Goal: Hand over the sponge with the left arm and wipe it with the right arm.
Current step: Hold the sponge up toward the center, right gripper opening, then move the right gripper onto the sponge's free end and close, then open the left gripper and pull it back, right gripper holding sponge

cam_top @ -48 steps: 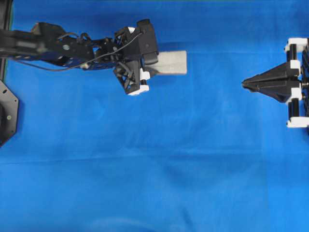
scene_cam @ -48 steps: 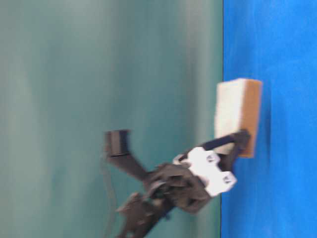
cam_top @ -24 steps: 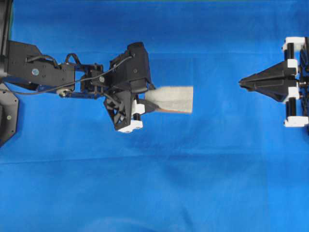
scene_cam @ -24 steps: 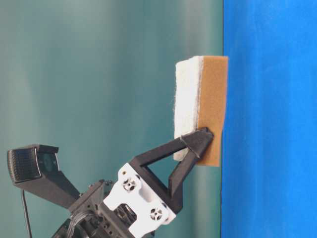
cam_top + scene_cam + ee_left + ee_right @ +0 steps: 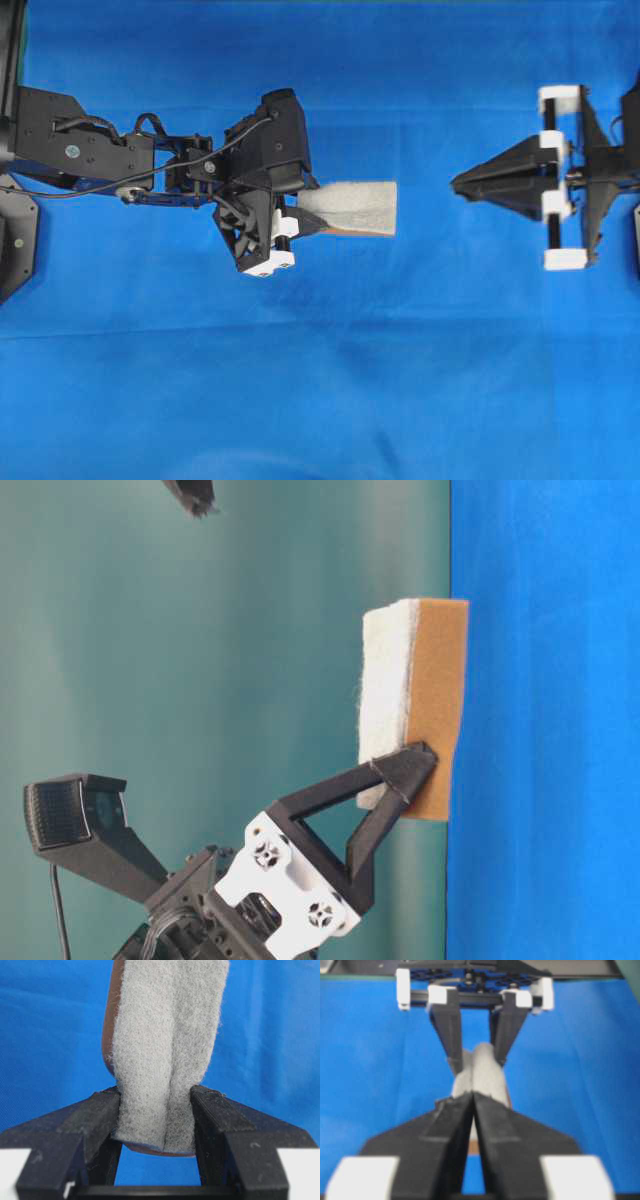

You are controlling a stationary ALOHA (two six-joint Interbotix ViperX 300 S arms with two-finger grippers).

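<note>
Sponge (image 5: 350,207) held above the blue tabletop (image 5: 320,380), pinched at one end by the left gripper (image 5: 155,1110), free end toward the right gripper (image 5: 458,184), whose jaws are closed and empty, well apart. Pickup done; transfer and wiping remain.

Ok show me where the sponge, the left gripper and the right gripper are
sponge (image 5: 360,203): overhead view, grey-white top face.
left gripper (image 5: 155,1110): left wrist view, between its fingertips, clamping the sponge.
right gripper (image 5: 455,184): overhead view, closed pointed tip.
</note>
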